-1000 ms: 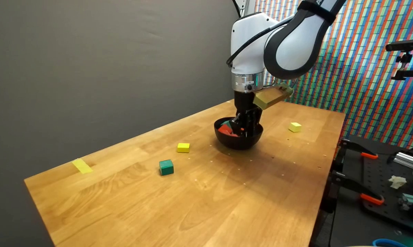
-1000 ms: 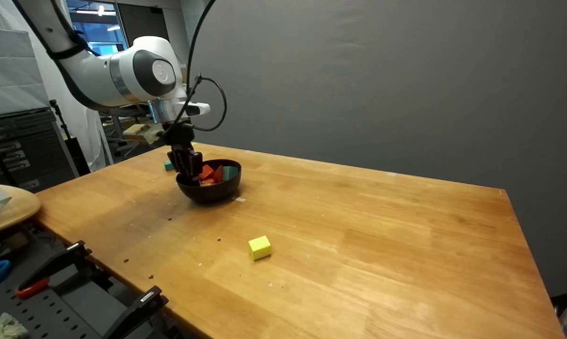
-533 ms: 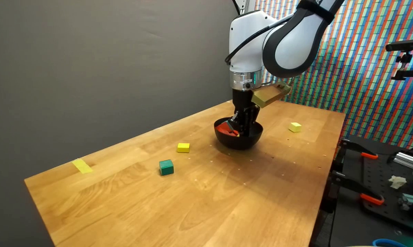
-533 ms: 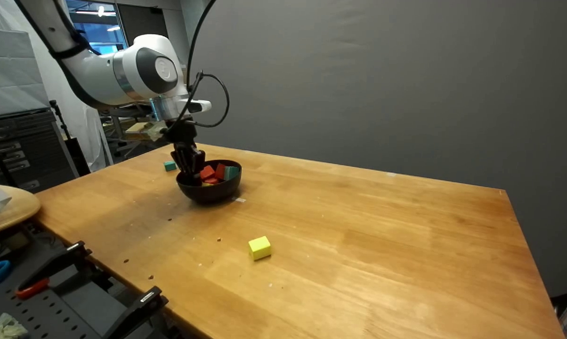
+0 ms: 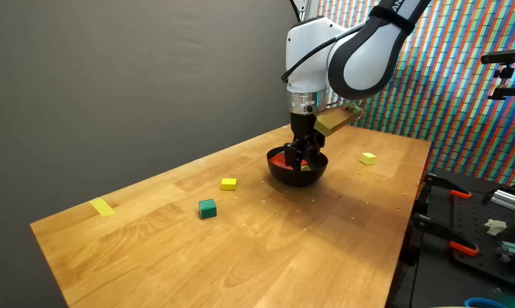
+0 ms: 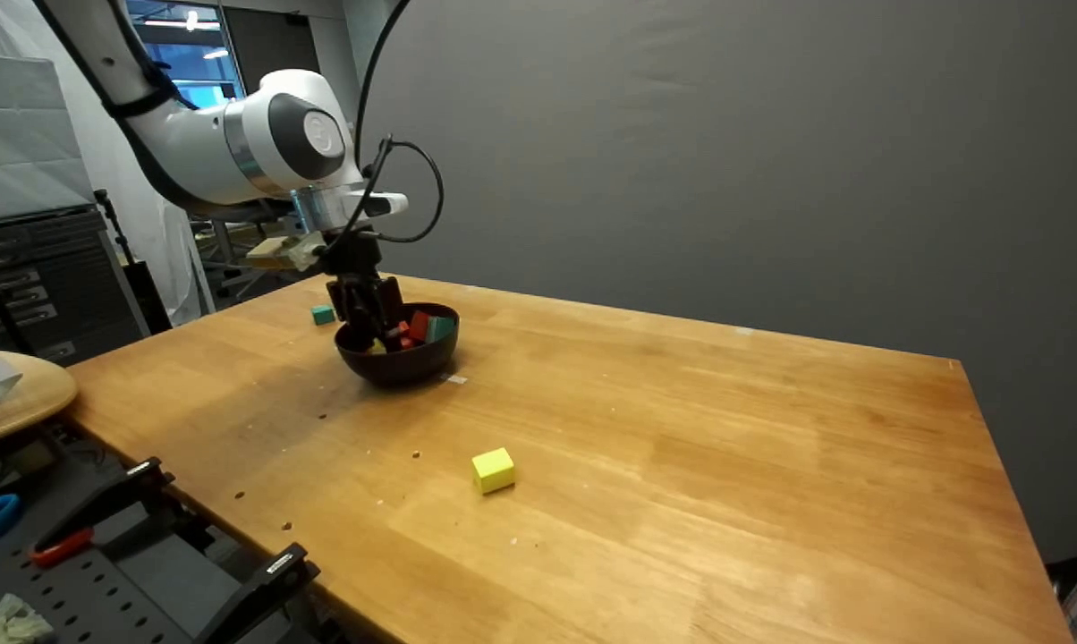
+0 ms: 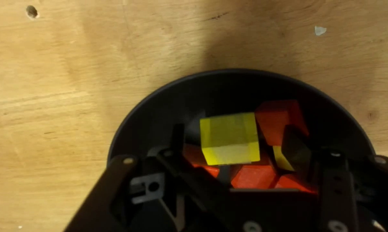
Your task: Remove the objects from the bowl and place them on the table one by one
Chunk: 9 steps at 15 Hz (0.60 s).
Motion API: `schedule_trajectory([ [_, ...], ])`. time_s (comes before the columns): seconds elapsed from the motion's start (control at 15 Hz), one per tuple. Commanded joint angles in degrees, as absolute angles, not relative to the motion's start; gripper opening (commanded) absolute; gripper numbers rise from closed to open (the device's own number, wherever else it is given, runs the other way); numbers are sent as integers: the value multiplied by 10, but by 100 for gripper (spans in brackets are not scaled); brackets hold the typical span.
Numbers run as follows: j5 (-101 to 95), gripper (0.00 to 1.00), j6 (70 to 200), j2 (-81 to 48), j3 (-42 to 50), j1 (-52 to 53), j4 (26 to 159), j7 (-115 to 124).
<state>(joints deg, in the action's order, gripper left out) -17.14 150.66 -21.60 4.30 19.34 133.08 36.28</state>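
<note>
Just now the tool [image 7: 236, 140] has shifted toward the middle of the bowl [image 5: 298, 179], and its fingers [image 7: 297, 153], which looked bunched together half a second back, show a gap in an exterior view; spread or turned, can't say which. Released, gripping nothing: a yellow block [image 7: 229, 138] sits in the bowl between the fingers, clear of both in the wrist view. So the next pick looks lined up; clamping should follow, I'd guess. Snag: a red block [image 7: 274, 122] right beside it, toward one finger, may jam or come along. More red blocks [image 7: 255, 177] crowd close, teal block [image 6: 440, 329] away from the tool. Already out on the table [image 5: 257, 244]: green block [image 5: 207, 208], a yellow piece [image 5: 229, 184] near it, another yellow piece [image 5: 368, 158] past the bowl. Tape strip [image 5: 102, 206] by the edge, not a target.
</note>
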Motion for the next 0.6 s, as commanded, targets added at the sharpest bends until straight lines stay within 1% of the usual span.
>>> schedule_trajectory([
  [0.0, -158, 100, 1501, -245, 39, 180, 1304, 356],
  [0.07, -154, 100, 1503, -254, 39, 178, 1299, 355],
  [0.2, -149, 75, 1506, -266, 39, 176, 1291, 353],
  [0.27, -144, 74, 1507, -271, 38, 174, 1286, 351],
  [0.33, -141, 67, 1508, -275, 38, 174, 1281, 352],
  [0.4, -137, 57, 1509, -277, 37, 175, 1277, 352],
  [0.53, -132, 42, 1509, -277, 37, 176, 1272, 352],
])
